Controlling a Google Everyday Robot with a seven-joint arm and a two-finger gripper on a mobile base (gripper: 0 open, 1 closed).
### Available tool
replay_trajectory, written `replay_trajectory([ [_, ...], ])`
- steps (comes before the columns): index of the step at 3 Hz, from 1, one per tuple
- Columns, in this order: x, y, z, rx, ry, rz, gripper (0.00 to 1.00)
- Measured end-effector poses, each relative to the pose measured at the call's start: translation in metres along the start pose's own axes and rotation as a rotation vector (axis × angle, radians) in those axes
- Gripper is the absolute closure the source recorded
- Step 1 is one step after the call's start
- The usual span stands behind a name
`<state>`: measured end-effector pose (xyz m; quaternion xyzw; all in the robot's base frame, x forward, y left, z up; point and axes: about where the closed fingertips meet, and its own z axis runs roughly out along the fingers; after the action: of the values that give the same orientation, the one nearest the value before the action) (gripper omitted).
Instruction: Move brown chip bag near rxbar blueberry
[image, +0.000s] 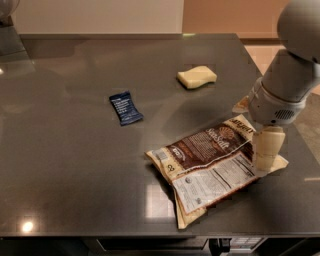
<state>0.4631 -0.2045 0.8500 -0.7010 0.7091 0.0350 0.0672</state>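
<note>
The brown chip bag (212, 162) lies flat on the dark grey table (75, 165) at the front right, its white nutrition label facing up. The rxbar blueberry (125, 107), a small navy wrapper, lies to the bag's upper left, well apart from it. My gripper (266, 155) comes down from the right onto the bag's right end, with its cream fingers (267, 145) against the bag's edge. The grey-white arm (290, 75) rises above it.
A pale yellow sponge (197, 77) lies behind the bag, towards the table's far right. The table's right edge runs just beside the gripper, with a tan floor beyond. The front edge is just below the bag.
</note>
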Motion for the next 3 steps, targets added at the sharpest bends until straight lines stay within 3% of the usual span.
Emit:
replay_trajectory([
  [1,0.002,0.002,0.010,-0.032,0.009,-0.001,0.00],
  [3,0.002,0.013,0.013,-0.065,0.024,-0.023,0.41],
])
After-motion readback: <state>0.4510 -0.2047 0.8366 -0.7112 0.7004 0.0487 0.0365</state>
